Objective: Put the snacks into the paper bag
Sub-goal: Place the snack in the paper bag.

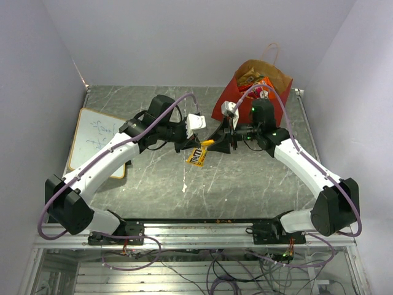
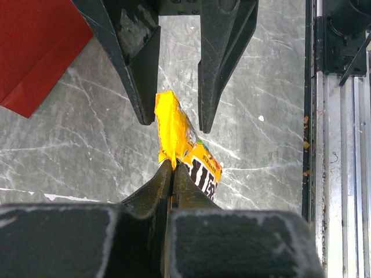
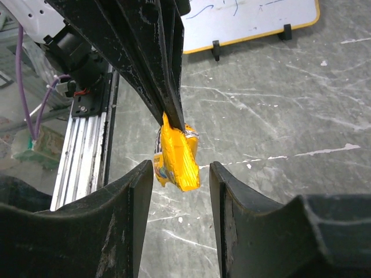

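Spotter: Your left pincer [image 2: 173,167] is closest to the lens in its own view. Its fingers are pressed fully together on one corner of the yellow candy pack [image 2: 186,147]. The pack hangs from this grip above the table [image 1: 245,184] and does not lie on it.

Checker: And your right pincer [image 3: 179,171]?

Spotter: It faces the left one and is about half open. One finger stands at each side of the pack's free end. I see a gap on both sides, so it has hold of nothing. I judge you are in the middle of passing the pack from left to right.

Checker: Where is the pack relative to the bag [image 2: 35,46]?

Spotter: Outside it. From above, the pack is near the middle of the table, between the two arms. The bag stands toward the far right corner, near but apart.

Checker: How much of the task is done, then?

Spotter: Most of it, I think. Several packets [image 1: 258,86] show in the open mouth of the bag, one orange among them. On the table I find no other loose snack, only the white board [image 1: 95,138] at the left. What is left for you: the right pincer must take the pack, the left must release it, and the pack must go into the bag.
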You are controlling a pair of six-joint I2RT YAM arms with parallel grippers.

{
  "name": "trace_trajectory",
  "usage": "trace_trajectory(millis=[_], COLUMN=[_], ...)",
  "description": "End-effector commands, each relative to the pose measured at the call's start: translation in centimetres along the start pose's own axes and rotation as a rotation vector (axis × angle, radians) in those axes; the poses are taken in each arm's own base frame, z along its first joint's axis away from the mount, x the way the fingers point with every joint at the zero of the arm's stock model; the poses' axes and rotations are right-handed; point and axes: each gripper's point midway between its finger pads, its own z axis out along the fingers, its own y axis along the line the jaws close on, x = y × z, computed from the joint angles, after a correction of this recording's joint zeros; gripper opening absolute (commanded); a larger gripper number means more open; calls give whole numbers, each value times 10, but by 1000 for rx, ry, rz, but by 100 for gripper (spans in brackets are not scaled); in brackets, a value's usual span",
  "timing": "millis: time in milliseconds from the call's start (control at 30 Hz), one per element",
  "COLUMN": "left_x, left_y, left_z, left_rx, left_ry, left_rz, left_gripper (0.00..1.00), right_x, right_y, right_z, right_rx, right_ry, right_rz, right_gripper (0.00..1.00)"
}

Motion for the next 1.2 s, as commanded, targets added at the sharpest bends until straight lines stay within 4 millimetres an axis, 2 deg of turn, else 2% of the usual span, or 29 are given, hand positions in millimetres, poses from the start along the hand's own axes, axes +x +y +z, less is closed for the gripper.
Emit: trace_trajectory(millis=[0,167,367,500,667,767,900,1033,1167], left_x=[-17,-16,-16,-17,-18,-17,-21,-21,-19], left_y=[0,1,2,2,3,5,12,22,30], left_z=[-4,-3,-5,-8,-12,-17,-31,-44,-54], left_rx=[-15,-20,-38,-52,-78,-107,-179,-250,-303], left_ry=[-54,-54,-58,-62,-69,-66,-81,-89,-85], left_rz=[44,42,43,45,48,50,46,36,38], left_gripper=[7,7,9,19,43,56,77,86,89], right_x=[3,4,4,3,-2,-9,-34,-53,-90], right_y=[4,6,3,4,4,-1,-6,-20,-37], right_z=[3,4,4,1,-11,-26,-56,-92,-131], right_rx=[-33,-46,-34,-22,17,70,169,321,507], right_ry=[-6,-8,-5,-5,-22,-50,-110,-144,-161], right_rz=[13,28,28,11,-13,-22,-64,-78,-114], right_gripper=[42,30,0,0,0,0,0,0,0])
